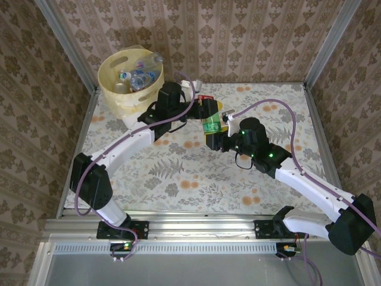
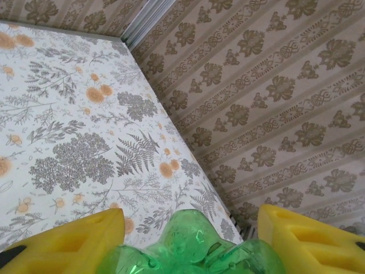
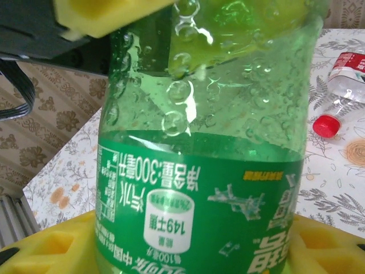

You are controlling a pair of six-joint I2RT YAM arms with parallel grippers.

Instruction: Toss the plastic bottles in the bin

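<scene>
While pinching the translucent green plastic bottle (image 1: 209, 124) above the table (image 1: 178, 179), left gripper (image 2: 191, 228) at base, right gripper (image 3: 191, 248) at label, verify left hold, release right, then carry to the pale yellow round plastic bin (image 1: 119, 102).

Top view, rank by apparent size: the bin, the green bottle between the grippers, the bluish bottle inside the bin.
1. bin, by far the largest.
2, tied. green bottle and bluish bottle: they look about alike and both are partly hidden, so I won't rank them.
</scene>
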